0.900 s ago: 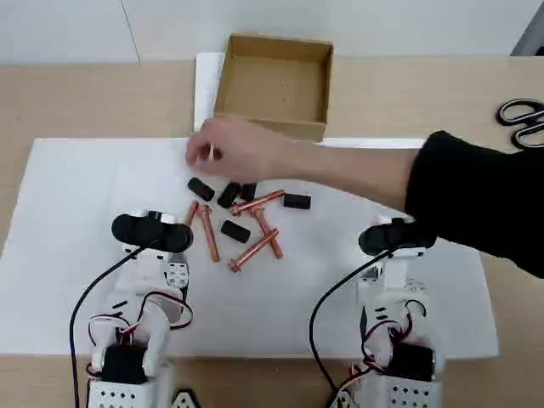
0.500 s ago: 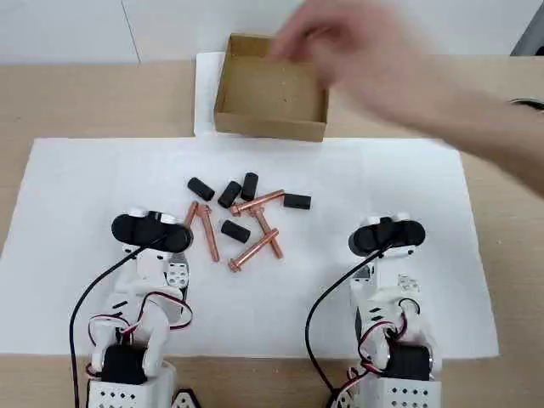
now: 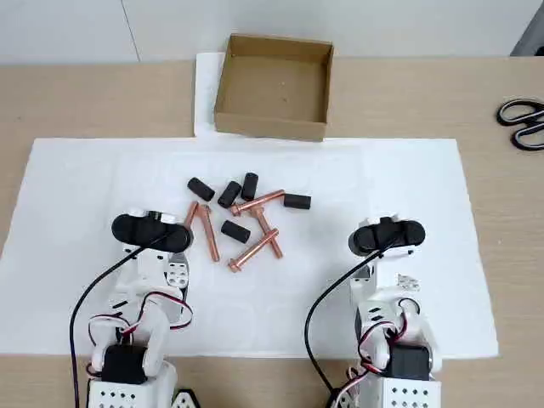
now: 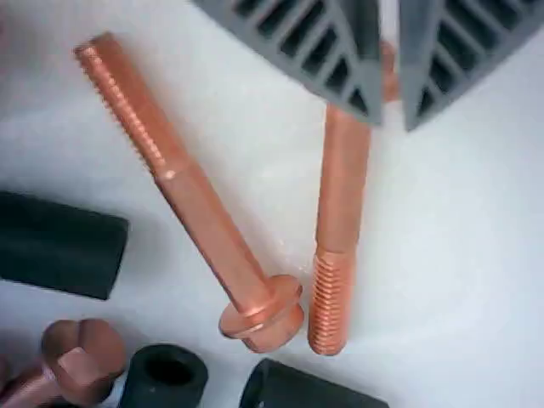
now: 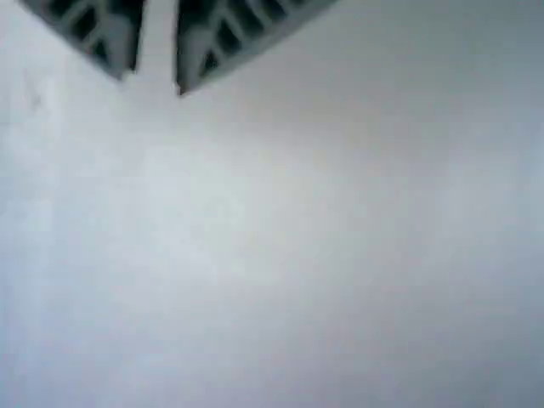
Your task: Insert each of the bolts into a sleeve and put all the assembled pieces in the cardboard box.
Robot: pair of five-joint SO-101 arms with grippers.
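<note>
Gone from above the table are the person's hand and dark sleeve that hung over the parts a moment ago, and the right arm stands slightly nearer the pile than at first; the parts themselves lie as they did. Five copper-coloured flanged metal bolts [image 3: 257, 202] and five short black tubular sleeves [image 3: 235, 230] lie loose in one cluster, mixed together, some touching or crossing, with every bolt outside a sleeve. Beyond the cluster, well apart from it, stands the shallow brown cardboard box [image 3: 270, 127], open-topped. The left gripper [image 4: 390, 115] hangs over the cluster's edge nearest its arm, right above one bolt's shaft; its grey ribbed jaws are drawn almost together, only a slit between them, gripping nothing. The right gripper [image 5: 157, 81] hangs over bare paper beside the cluster, its jaws likewise nearly closed with nothing between them. All the parts rest on a large white paper sheet [image 3: 85, 212] spread over the light wooden table [image 3: 85, 93]. A pair of black-handled scissors [image 3: 523, 123] lies on the wood at the far right edge.
</note>
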